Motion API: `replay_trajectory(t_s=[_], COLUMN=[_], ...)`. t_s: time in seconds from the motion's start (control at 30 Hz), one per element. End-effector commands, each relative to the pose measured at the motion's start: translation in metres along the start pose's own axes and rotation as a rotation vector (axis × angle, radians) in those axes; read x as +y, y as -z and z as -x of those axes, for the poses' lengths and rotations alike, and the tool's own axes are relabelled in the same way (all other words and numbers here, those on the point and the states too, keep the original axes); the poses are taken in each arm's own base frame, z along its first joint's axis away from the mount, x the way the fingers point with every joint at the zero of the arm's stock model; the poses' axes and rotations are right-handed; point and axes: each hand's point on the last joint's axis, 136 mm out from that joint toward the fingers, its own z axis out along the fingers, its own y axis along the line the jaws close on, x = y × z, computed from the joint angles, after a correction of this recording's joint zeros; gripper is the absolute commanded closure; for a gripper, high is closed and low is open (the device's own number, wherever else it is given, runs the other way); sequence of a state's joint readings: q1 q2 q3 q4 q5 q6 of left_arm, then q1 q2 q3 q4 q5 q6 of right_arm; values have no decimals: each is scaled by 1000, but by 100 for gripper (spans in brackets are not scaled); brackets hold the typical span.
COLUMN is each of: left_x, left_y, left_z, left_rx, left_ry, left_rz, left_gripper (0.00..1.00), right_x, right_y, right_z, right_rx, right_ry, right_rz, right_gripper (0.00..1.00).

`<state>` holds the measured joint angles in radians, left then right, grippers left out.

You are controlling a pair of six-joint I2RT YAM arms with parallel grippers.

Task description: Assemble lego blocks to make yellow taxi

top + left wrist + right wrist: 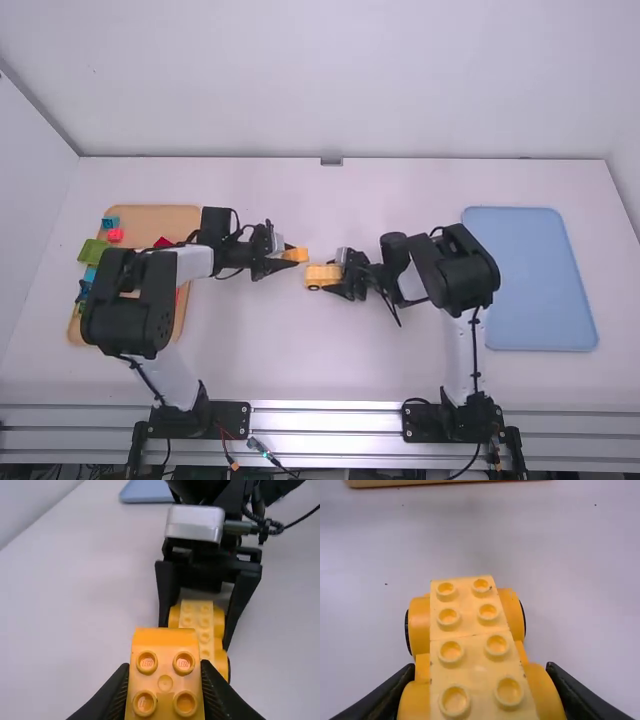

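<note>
Note smooth yellow plastic: car [475, 640] long, rounded along its sides, with paired rows of round studs and dark-edged wheels; block [165, 675] with a curved upper edge and four hollow studs. See left arm [130, 310] bent, wrist left of the car; right arm [455, 270] bent too, wrist right of it. Find left gripper [288, 259] pinching the block by opposite sides, just left of the car; right gripper [335, 278] clamped across the car's sides.
</note>
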<state>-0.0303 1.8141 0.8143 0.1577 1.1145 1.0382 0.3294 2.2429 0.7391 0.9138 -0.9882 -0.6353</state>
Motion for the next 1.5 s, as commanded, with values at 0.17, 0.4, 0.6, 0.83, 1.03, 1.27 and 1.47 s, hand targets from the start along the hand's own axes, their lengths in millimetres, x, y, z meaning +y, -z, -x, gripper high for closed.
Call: replay_trajectory(t_s=[0.17,0.4,0.6,0.83,1.03,1.27,1.47], left_x=[-22,-28,-29,-29,-31,-31,-31], left_y=[-35,-46,-46,-47,-47,-46,-47], left_z=[1,0,0,-4,-5,-5,-5], left_rx=[19,56,56,78,82,82,82], left_ry=[29,63,65,68,78,77,77], left_rz=[-77,-88,-89,-83,-90,-89,-89], left_gripper=[98,98,98,98,98,98,98], right_x=[5,6,6,7,6,6,4], right_y=[-3,-2,-3,-2,0,10,11], right_z=[-6,-6,-6,-2,2,4,1], right_rx=[5,4,3,-18,-41,-78,-59], right_ry=[-18,7,9,23,63,47,48], right_rz=[16,20,20,33,50,175,194], right_gripper=[44,43,33,0,1,3,5])
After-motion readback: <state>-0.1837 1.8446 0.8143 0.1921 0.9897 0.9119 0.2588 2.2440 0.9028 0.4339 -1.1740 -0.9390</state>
